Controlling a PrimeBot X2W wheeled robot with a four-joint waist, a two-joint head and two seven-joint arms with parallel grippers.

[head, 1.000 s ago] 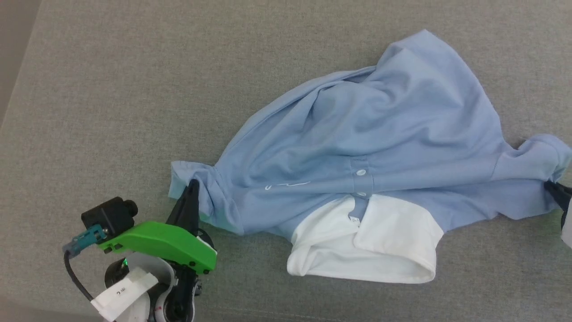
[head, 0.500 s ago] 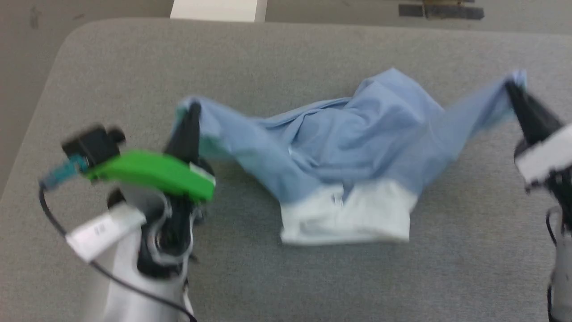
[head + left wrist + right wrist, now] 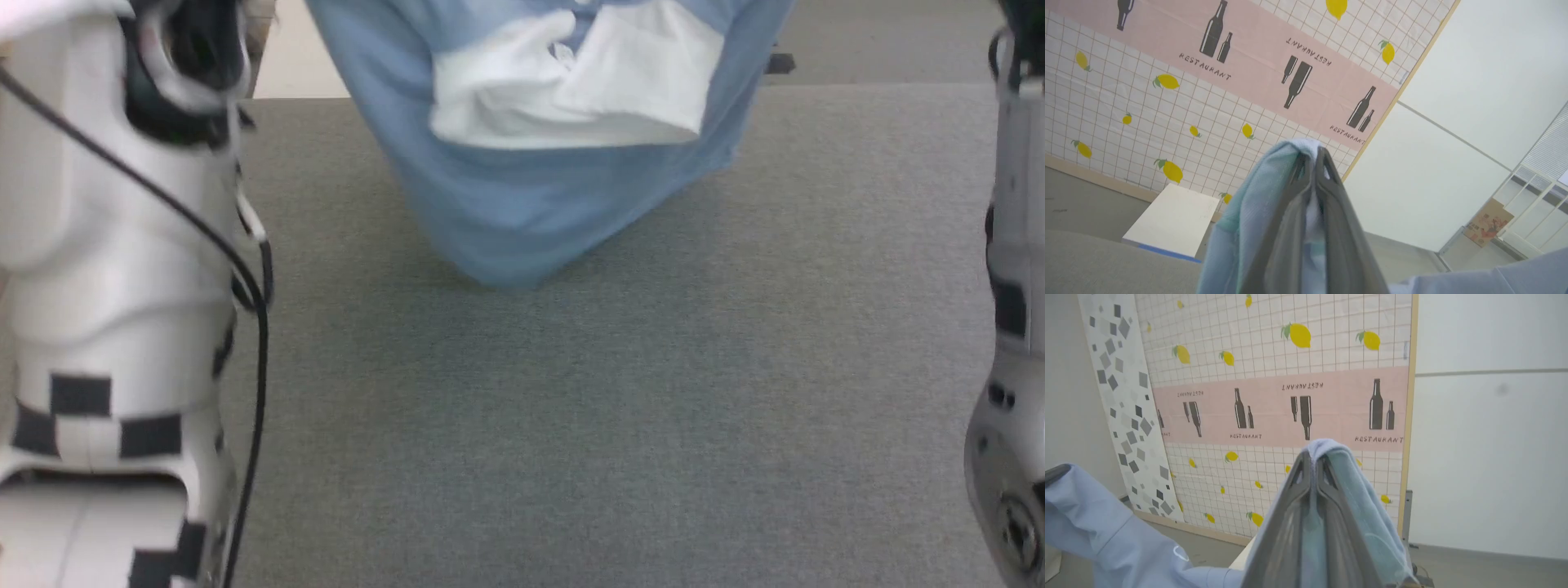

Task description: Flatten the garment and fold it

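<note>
Presently we find the garment (image 3: 522, 220) hanging over the grey table (image 3: 653, 408), the left gripper (image 3: 1312, 157) and right gripper (image 3: 1312, 457) each clamped on a blue fold of it that drapes over the fingertips.

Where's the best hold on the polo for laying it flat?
Probably as now: its two outer ends, taken from the sides. The left gripper and right gripper are each shut on a pinched fold of the garment, which hangs spread between them, white collar centred, over the grey surface.
</note>
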